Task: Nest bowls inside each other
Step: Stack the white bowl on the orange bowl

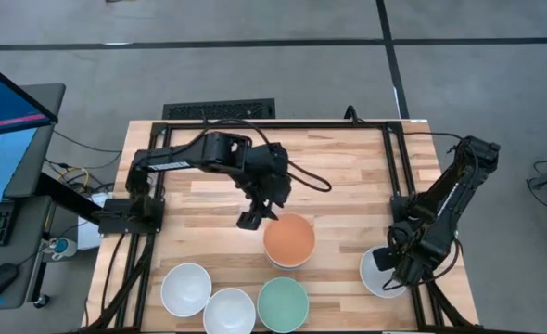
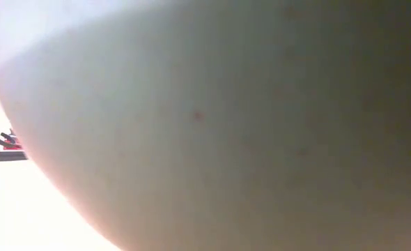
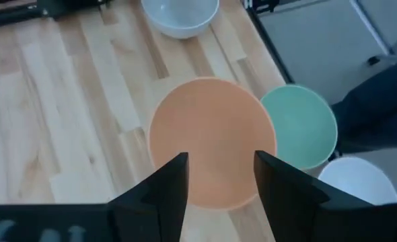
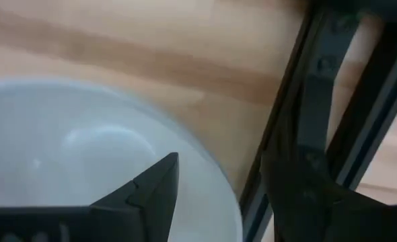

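Note:
An orange bowl (image 1: 288, 239) stands mouth up in the middle of the table; a pale rim shows under its near edge. My left gripper (image 1: 255, 217) hangs open well above the table, and in the left wrist view the orange bowl (image 3: 212, 134) lies beyond the open left gripper (image 3: 220, 185), untouched. A white bowl (image 1: 377, 272) stands at the right near edge. My right gripper (image 4: 219, 191) is open over it, pointing down, with one finger over the white bowl's (image 4: 77, 154) inside and one outside its rim.
Two white bowls (image 1: 185, 289) (image 1: 230, 311) and a mint green bowl (image 1: 283, 303) stand in a row along the near edge. A pale bowl wall (image 2: 226, 125) fills the low view. Dark frame rails (image 1: 394, 176) run along the table's right side, close to the right gripper.

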